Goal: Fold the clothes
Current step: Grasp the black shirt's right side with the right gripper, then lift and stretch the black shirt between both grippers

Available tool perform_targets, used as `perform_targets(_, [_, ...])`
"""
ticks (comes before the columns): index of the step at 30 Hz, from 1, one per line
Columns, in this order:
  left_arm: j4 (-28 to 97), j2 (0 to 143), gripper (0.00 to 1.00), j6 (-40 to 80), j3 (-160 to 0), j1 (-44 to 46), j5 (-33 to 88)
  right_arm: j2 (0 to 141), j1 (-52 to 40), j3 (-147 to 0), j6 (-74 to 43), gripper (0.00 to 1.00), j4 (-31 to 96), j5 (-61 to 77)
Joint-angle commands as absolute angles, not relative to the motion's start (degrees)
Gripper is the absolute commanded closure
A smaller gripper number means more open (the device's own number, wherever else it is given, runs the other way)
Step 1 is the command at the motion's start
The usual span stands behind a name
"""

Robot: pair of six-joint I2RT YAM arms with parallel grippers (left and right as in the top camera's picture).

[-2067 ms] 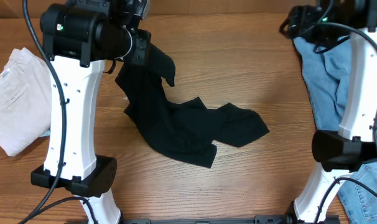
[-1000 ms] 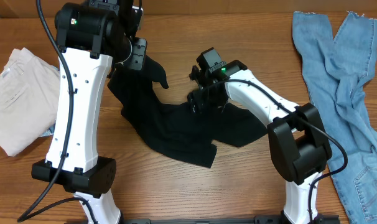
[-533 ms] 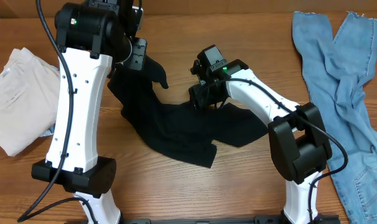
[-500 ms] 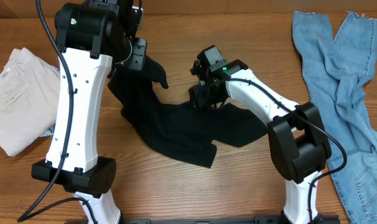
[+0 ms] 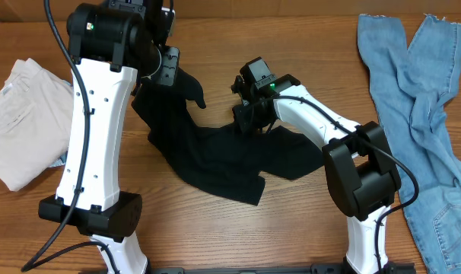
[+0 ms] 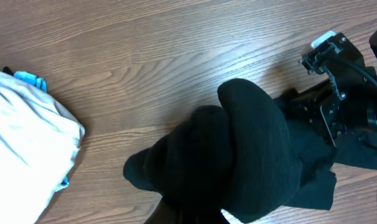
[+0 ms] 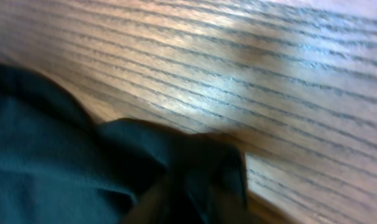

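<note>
**Overhead view.** Compared with half a second ago, the right fingers (image 5: 249, 122) have shifted only slightly and sit at the upper edge of the black garment (image 5: 223, 160). The right arm (image 5: 314, 114) has swung a little at its elbow. About two seconds ago this arm was drawn back over the blue jeans (image 5: 413, 91), which now lie uncovered well to the right of the right fingers. The left fingers (image 5: 168, 67) have not moved in the last second. They hold one end of the black garment raised off the desk (image 5: 306, 46), and the rest trails down and spreads flat between the two arms. A folded beige garment (image 5: 17, 122) lies well to the left of the left fingers. The white left arm (image 5: 90, 144) stands between it and the black garment.

**Left wrist view.** Bunched black cloth fills the foreground and hides the left fingers entirely. The right fingers rest on the cloth's upper edge. The beige garment lies at the left, with a small blue item (image 6: 30, 79) at its upper edge.

**Right wrist view.** The frame is blurred. Dark cloth covers the lower left and meets the right fingers at the bottom centre. Their opening cannot be determined. Bare desk lies beyond.
</note>
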State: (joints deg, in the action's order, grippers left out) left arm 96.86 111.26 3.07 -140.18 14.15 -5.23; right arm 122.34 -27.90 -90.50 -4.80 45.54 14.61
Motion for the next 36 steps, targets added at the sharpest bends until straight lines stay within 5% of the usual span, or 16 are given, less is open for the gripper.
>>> perform_targets(1, [96.79,110.17,0.96,4.32,-140.25,13.89,-5.96,122.83,-28.23,-90.26,-4.73,0.81,45.5,15.51])
perform_targets(6, [96.79,110.17,0.96,4.29,-140.25,13.89,-5.96,122.83,-28.25,-90.19,-4.73,0.96,45.74,15.55])
perform_targets(14, [96.75,110.15,0.96,4.25,-140.29,13.89,-6.87,122.06,-27.38,-92.75,-4.75,0.96,47.79,15.46])
perform_targets(27, [94.21,107.2,0.96,6.9,-145.73,12.6,-16.08,109.03,-13.02,-135.44,-4.75,0.96,82.63,8.34])
perform_targets(36, [93.93,99.53,0.96,7.77,-153.14,10.61,-16.1,105.65,-8.86,-146.89,-4.78,0.96,97.03,7.6])
